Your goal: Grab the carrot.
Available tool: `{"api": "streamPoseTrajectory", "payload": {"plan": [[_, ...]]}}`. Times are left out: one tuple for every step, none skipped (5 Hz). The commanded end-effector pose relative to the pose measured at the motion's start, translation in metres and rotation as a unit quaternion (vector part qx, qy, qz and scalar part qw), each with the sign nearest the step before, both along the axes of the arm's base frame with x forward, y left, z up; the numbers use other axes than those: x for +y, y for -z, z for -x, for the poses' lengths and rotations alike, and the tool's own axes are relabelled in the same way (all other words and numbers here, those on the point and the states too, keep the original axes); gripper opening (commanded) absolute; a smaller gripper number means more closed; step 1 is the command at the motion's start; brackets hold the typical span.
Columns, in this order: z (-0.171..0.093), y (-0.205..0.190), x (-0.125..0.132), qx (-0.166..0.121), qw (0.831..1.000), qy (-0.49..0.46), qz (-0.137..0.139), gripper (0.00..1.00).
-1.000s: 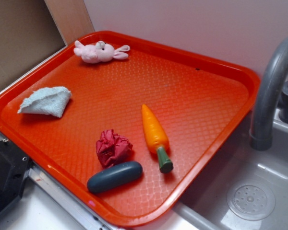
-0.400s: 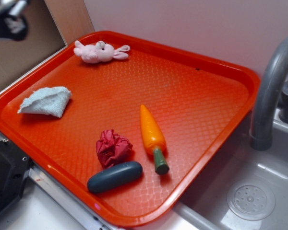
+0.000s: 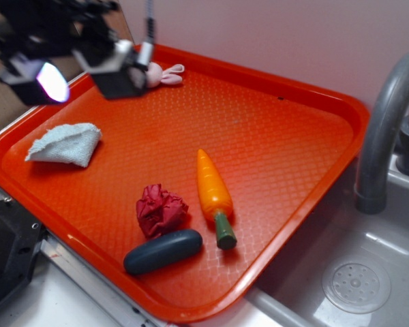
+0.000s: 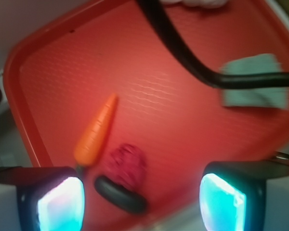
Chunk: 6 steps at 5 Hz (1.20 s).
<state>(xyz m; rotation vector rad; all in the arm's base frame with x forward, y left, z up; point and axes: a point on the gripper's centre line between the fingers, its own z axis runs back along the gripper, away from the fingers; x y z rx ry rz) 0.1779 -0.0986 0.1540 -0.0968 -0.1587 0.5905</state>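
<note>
Lying near the tray's front edge, the shiny orange plastic carrot [image 3: 214, 190] is shifting slightly. Farther back, the black gripper [image 3: 82, 71] is now coming in over the red tray [image 3: 307, 129], jaws wide apart, holding nothing.

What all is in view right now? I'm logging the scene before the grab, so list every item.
tray: one, orange-red, beside the sink
carrot: one, orange with green stem end, lying on the tray's near right part
cloth ball: one, dark red, just left of the carrot
capsule: one, grey-blue, in front of the cloth ball
folded cloth: one, pale blue, tray's left side
plush bunny: one, pink, far corner, partly hidden by the arm
faucet: one, grey, right of the tray
sink: one, grey, lower right
pincer: one, black, high over the tray's far left, open, empty
</note>
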Motion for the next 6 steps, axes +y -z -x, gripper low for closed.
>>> {"api": "streamPoseTrajectory", "payload": {"plan": [[-0.051, 0.033, -0.021, -0.056, 0.998, 0.02, 0.029, 1.0], [-0.059, 0.059, -0.031, -0.03, 0.999, 0.037, 0.014, 1.0], [-0.062, 0.08, -0.036, -0.012, 0.998, 0.061, 0.012, 1.0], [-0.053, 0.098, -0.055, 0.009, 0.997, 0.075, 0.026, 1.0], [-0.041, 0.116, -0.083, 0.02, 0.996, 0.081, 0.031, 1.0], [-0.032, 0.127, -0.099, 0.038, 0.995, 0.089, 0.03, 1.0]]}}
